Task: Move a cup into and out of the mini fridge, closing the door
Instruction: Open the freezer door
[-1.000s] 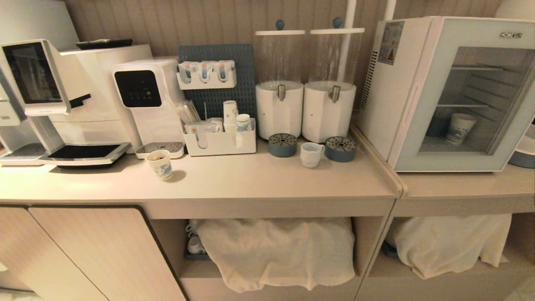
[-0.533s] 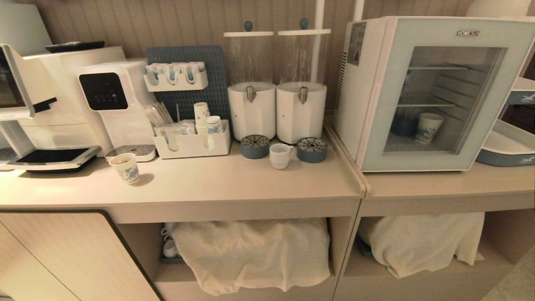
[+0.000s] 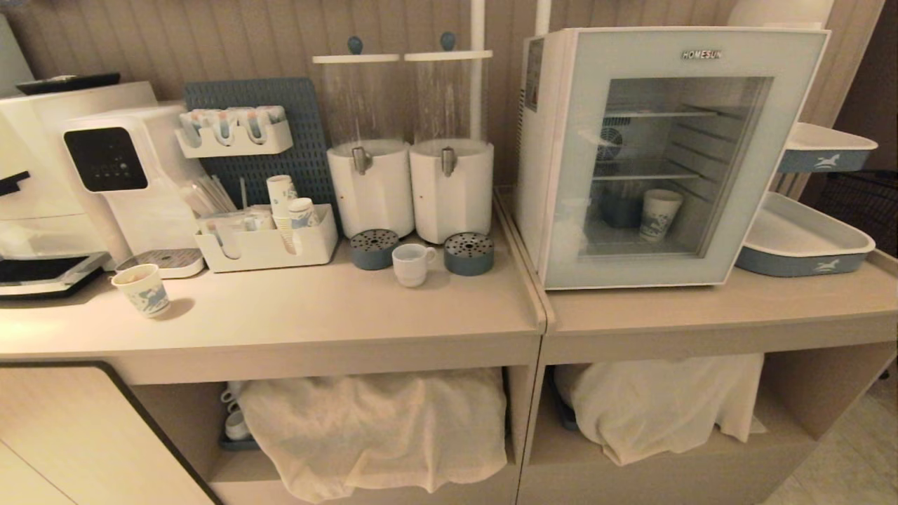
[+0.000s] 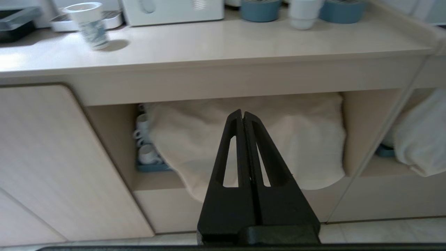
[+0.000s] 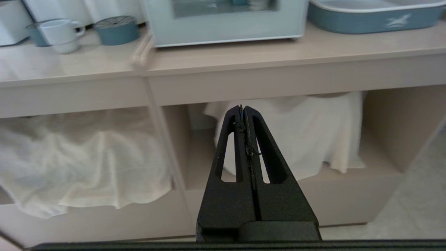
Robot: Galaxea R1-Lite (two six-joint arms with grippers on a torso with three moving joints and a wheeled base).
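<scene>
Between the earlier head views and now, the whole scene has slid leftward in frame: the camera has swung toward the mini fridge (image 3: 673,158), and nothing on the counter has itself moved. The cup (image 3: 412,264) stands on the counter (image 3: 316,315), between two round blue drip trays (image 3: 374,249) below the white dispensers (image 3: 410,186), near the fridge's left side. The door (image 3: 691,63) is closed; a printed paper cup (image 3: 660,214) sits inside behind the glass.

The left gripper (image 4: 243,116) and the right gripper (image 5: 243,111) hang low before the open shelves, jaws pressed together, empty.

Risk: the cup is hemmed in by trays and dispensers, so a wide approach could knock them. The door's swing could probably strike the stacked blue-edged trays (image 3: 807,245) just beside the fridge. Open counter lies in front of both cup and fridge.
</scene>
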